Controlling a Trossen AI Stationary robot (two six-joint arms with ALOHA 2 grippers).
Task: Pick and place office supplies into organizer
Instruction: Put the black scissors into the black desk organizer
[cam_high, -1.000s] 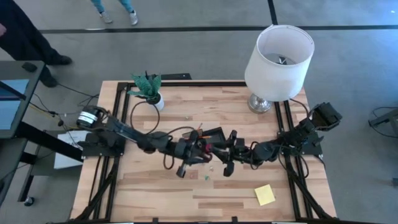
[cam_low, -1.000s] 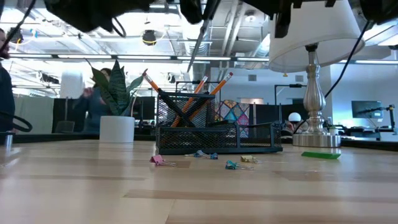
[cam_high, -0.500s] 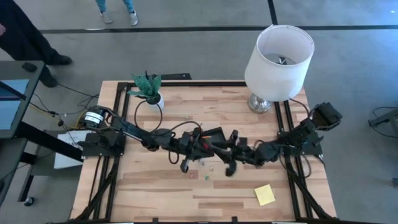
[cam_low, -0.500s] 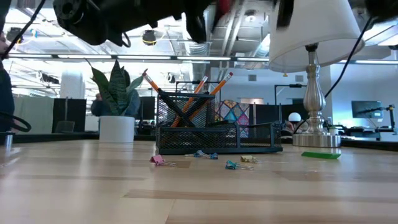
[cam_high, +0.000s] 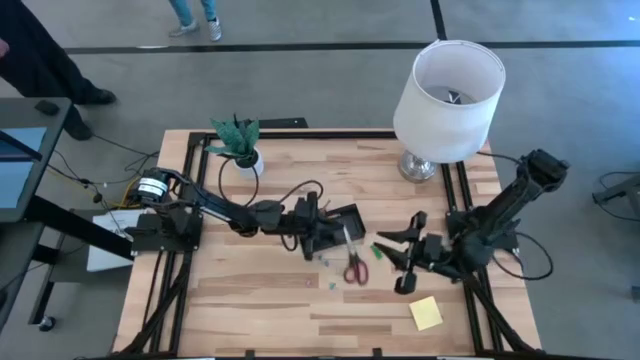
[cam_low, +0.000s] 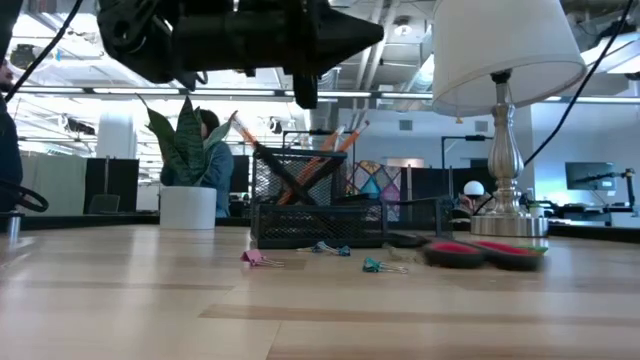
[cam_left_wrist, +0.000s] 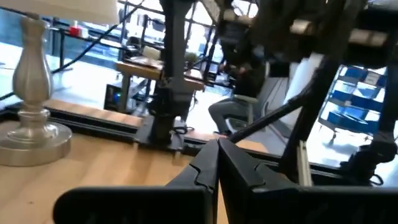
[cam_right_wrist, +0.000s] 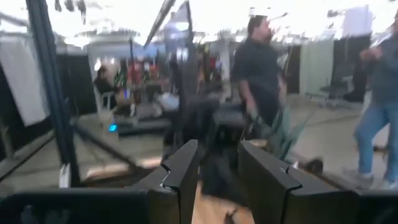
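Note:
The red-handled scissors (cam_high: 354, 265) are still moving at the front right of the black mesh organizer (cam_low: 330, 215); their blade tip is over its tray. Orange pencils (cam_low: 345, 135) stand in the organizer. My left gripper (cam_high: 325, 232) hovers shut above the organizer, its tip (cam_low: 365, 33) pointing level toward the table's right. My right gripper (cam_high: 398, 262) stands open and empty, right of the scissors and above the table. A small green block (cam_high: 378, 252) lies beside the scissors. Small clips (cam_low: 375, 265) lie in front of the organizer. A yellow sticky-note pad (cam_high: 425, 313) sits near the front right.
A white-shaded lamp (cam_high: 448, 85) stands at the far right and a potted plant (cam_high: 238, 140) at the far left. Bare wood stretches along the near edge (cam_high: 260, 310). People move in the room beyond the table.
The scissors, which hung above the table between my two grippers, are now low at the organizer's front right, still moving. My right gripper has drawn back toward the table's right edge and risen. My left gripper has shifted a little toward the far edge and rolled.

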